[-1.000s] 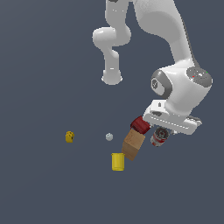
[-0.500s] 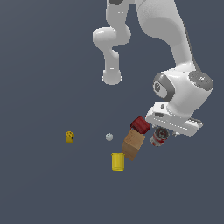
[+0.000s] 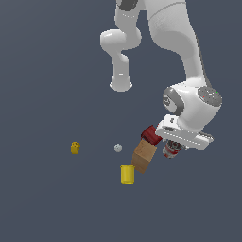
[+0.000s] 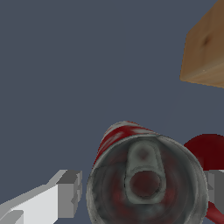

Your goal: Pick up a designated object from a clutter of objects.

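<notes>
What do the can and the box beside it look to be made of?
The can looks metal: dull grey end with a pull tab, and a glossy red-and-white label. The box looks like cardboard or wood: matte brown, faint grain; the render leaves it open.

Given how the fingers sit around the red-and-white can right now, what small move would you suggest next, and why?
Probably close the fingers on the can. In the wrist view the can stands upright between them, with a gap visible at the one finger, so the gripper looks open and already straddling it. The dark-red cup sits close behind the can, so closing straight, without shifting sideways, seems safest.
</notes>
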Controlling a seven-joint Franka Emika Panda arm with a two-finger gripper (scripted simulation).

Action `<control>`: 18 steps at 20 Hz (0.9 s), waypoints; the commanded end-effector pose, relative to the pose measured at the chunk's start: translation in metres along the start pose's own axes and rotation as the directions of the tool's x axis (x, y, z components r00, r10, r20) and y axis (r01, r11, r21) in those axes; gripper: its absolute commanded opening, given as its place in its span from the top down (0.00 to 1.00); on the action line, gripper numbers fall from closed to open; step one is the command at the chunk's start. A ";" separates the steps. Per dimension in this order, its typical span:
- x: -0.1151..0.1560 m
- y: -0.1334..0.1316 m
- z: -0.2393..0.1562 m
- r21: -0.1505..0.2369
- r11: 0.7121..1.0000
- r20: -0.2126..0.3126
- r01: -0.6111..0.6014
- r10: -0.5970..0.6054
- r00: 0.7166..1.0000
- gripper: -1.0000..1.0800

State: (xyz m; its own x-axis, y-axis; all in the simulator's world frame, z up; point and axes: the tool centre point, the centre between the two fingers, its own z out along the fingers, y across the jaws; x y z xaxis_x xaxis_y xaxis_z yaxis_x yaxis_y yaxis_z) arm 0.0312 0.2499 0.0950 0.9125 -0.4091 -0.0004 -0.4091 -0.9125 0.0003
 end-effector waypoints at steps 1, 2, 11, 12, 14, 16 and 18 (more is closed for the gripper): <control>0.000 0.000 0.011 0.000 1.000 0.000 0.000 0.000 1.000 0.04; 0.000 0.000 0.014 0.000 1.000 0.000 0.000 0.000 1.000 0.04; 0.001 -0.001 0.018 0.000 1.000 0.000 -0.001 0.001 1.000 1.00; 0.001 -0.001 0.018 0.000 1.000 0.000 -0.001 0.001 1.000 1.00; 0.001 -0.001 0.018 0.000 1.000 0.000 -0.001 0.001 1.000 1.00; 0.001 -0.001 0.018 0.000 1.000 0.000 -0.001 0.001 1.000 1.00; 0.000 -0.001 0.017 0.000 1.000 0.000 -0.001 0.001 1.000 1.00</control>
State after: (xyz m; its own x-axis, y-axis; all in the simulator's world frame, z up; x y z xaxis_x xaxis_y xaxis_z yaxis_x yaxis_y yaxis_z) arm 0.0318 0.2511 0.0781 0.9122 -0.4098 -0.0003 -0.4098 -0.9122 -0.0001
